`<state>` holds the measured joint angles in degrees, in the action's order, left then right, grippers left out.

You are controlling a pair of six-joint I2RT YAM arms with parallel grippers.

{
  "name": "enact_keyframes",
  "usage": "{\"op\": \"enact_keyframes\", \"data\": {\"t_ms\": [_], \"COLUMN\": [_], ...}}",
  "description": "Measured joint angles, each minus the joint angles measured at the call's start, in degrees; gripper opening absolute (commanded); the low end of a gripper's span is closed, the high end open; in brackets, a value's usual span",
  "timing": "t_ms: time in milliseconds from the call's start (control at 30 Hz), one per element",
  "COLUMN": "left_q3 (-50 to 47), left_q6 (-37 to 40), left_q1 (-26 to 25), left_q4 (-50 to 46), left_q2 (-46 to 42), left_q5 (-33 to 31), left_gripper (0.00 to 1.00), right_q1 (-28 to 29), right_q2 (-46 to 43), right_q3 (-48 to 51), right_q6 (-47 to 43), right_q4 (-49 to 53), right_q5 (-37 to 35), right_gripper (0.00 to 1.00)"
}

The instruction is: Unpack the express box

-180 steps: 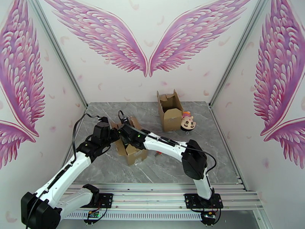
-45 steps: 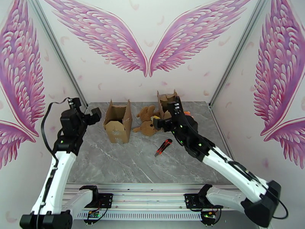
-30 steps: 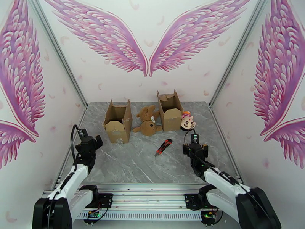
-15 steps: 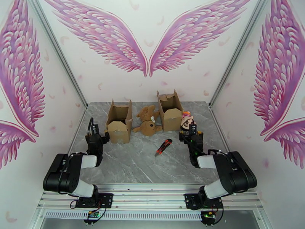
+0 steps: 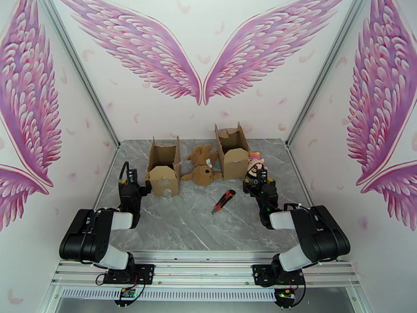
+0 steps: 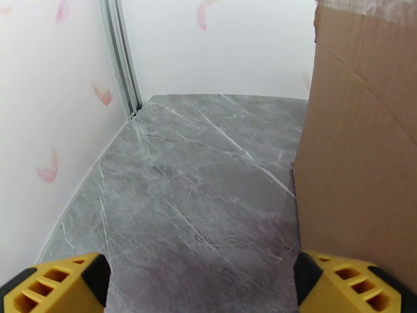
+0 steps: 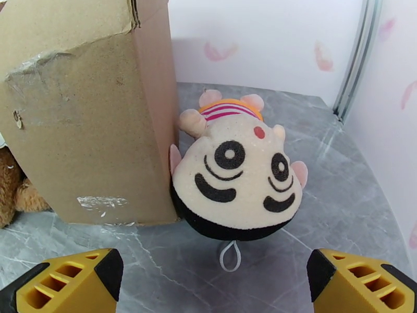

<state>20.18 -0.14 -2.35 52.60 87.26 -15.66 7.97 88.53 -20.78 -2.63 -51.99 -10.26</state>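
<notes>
Two open cardboard express boxes stand at the back of the table: the left box point(image 5: 164, 170) and the right box point(image 5: 233, 151). A brown teddy bear point(image 5: 202, 165) lies between them. A cream plush toy with a striped shirt point(image 5: 255, 165) leans on the right box's side. My left gripper point(image 5: 134, 177) is open, just left of the left box point(image 6: 359, 152), with bare table between its yellow fingertips point(image 6: 57, 285). My right gripper point(image 5: 259, 177) is open too, just in front of the plush toy point(image 7: 237, 178) and the right box point(image 7: 88, 116), holding nothing.
A red and black utility knife point(image 5: 223, 201) lies on the grey marble table point(image 5: 182, 225) in front of the boxes. Metal frame posts point(image 6: 122, 53) and white walls close in both sides. Both arms are folded low near their bases.
The teddy bear has come out of the left box, which now stands at the back left. Over the last second both arms folded back low. Both grippers stayed open.
</notes>
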Motion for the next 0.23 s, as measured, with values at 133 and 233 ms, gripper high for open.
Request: {"op": "enact_keyframes", "data": {"t_ms": [133, 233], "left_q3": [0.04, 0.07], "left_q6": [0.0, 0.02], "left_q1": [0.0, -0.02], "left_q4": [-0.02, -0.04], "left_q2": [0.0, 0.0], "left_q5": [0.0, 0.0], "left_gripper": [0.99, 0.99], "right_q1": [-0.24, -0.76], "right_q2": [0.0, 0.0], "right_q3": [-0.37, -0.63], "right_q6": [0.07, 0.24], "right_q4": [0.33, 0.55], "right_q5": [0.5, 1.11], "right_gripper": [0.99, 0.99]}}
